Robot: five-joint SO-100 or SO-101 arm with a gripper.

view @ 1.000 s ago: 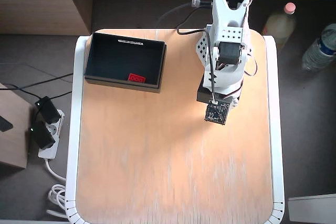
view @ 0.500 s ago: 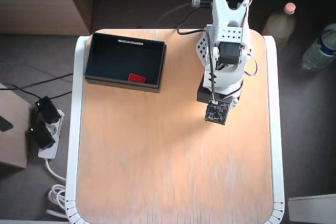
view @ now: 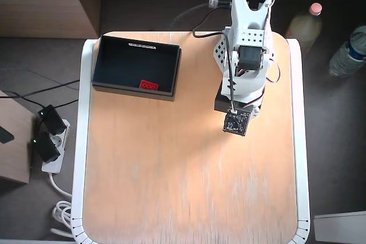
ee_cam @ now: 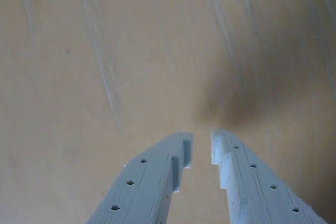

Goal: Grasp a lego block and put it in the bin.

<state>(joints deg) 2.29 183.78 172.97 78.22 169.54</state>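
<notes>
The red lego block [view: 148, 85] lies inside the black bin [view: 121, 61], near its front wall in the overhead view. The bin stands at the table's back left corner, with a white label strip on its far rim. The white arm [view: 246, 55] is folded at the back right, well apart from the bin. Its wrist camera board [view: 236, 123] covers the gripper from above. In the wrist view my gripper [ee_cam: 200, 150] points down at bare wood, its two pale fingers [ee_cam: 152, 182] almost together, with nothing between them.
The wooden table [view: 189, 187] has a white rim. Off the table lie a power strip with plugs [view: 48, 138] at left and bottles [view: 349, 52] at right. A wooden bench edge [view: 51, 15] runs behind.
</notes>
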